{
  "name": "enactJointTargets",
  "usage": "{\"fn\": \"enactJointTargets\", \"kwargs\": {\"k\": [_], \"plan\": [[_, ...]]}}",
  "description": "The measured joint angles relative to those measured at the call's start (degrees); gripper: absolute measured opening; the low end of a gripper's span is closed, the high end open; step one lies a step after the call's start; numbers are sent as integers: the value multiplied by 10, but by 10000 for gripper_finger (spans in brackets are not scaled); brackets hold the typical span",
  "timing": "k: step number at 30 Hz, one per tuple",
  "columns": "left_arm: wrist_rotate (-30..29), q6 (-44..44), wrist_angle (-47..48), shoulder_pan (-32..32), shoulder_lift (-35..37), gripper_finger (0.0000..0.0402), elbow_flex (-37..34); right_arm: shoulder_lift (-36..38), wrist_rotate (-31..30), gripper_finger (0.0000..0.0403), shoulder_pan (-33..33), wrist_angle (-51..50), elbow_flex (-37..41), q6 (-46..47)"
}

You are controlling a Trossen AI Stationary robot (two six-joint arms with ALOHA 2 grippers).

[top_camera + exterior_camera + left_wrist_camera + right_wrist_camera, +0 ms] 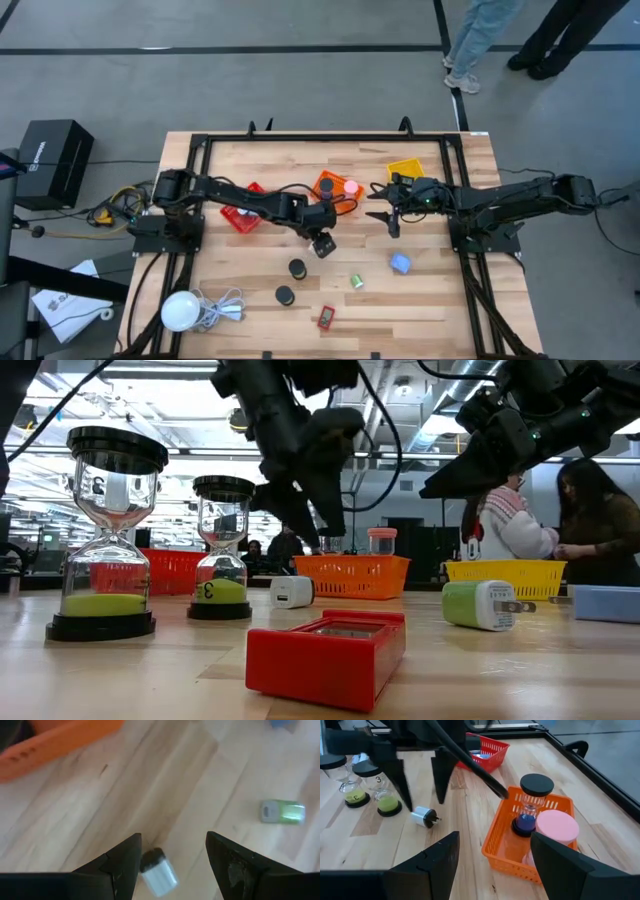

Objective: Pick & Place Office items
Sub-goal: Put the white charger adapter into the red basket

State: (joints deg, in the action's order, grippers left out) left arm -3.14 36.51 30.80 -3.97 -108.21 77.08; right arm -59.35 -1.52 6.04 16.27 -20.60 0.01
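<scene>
My left gripper (pixel 322 243) (pixel 173 837) is open and hangs over a small white plug block (pixel 157 870) (pixel 424 816) (pixel 291 592) that lies on its side on the table; the fingers stand on either side of it, above it, without touching. My right gripper (pixel 379 203) (pixel 495 837) is open in the air just right of the orange basket (pixel 330 186). That basket holds a black-capped hourglass (pixel 530 802) and a pink-capped cylinder (pixel 556 827). Loose on the table are two black hourglasses (pixel 297 268) (pixel 285 295), a green plug block (pixel 356 282), a blue block (pixel 400 263) and a red piece (pixel 326 318).
A red basket (pixel 243 212) sits under the left arm, and a yellow basket (pixel 405 169) is at the far right. The white globe with its coiled cord (pixel 180 310) lies at the near left corner. People stand beyond the table's far edge (pixel 590 510).
</scene>
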Motion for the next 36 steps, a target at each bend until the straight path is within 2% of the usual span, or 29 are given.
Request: {"fn": "enactJointTargets", "kwargs": {"k": [12,23,28,31,36], "plan": [[-15,79,51,-5,-16,218,0,0,0,235,0,-9,0,0],[-7,135,43,-32,-62,218,-1,0,0,235,0,-11,0,0],[-9,129,45,-32,-78,218,-2,0,0,235,0,-11,0,0],[-14,82,45,-33,-83,218,-1,0,0,235,0,-11,0,0],[-39,59,45,-38,-82,204,-2,0,0,235,0,-11,0,0]]}}
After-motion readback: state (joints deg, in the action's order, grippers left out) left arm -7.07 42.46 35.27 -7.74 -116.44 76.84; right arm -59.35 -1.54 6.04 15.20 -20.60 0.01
